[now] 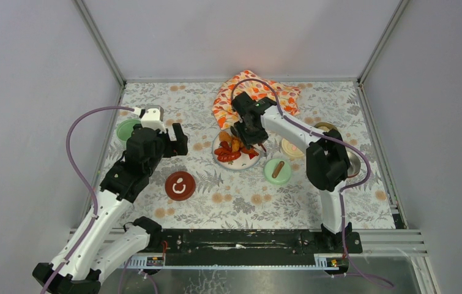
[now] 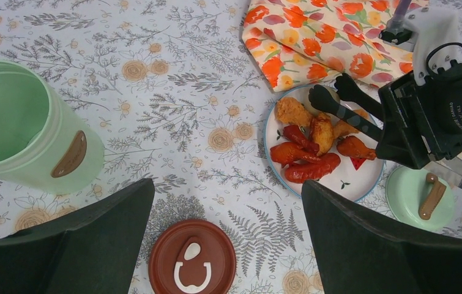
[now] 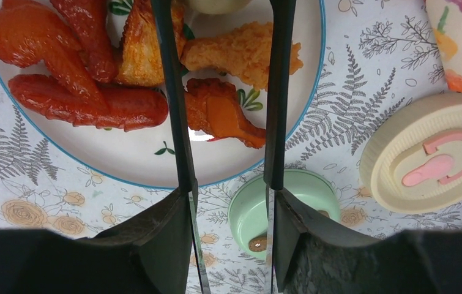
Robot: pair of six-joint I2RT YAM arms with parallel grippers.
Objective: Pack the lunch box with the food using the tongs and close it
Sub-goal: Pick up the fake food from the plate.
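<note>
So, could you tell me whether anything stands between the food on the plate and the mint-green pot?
Nothing lies on the table between the food and the mint-green pot. The open left hand hangs over that stretch, so a high carry might meet it.

The tabletop (image 1: 246, 202) shows grey ferns and beige roses. The cloth (image 2: 314, 37) is orange-flowered, the plate (image 3: 155, 165) white, blue-rimmed, the food (image 2: 305, 162) orange-red and golden, the tongs (image 3: 176, 122) black. A red lid (image 2: 191, 257), a green lid (image 2: 406, 190), a cream lid (image 3: 393, 153).
</note>
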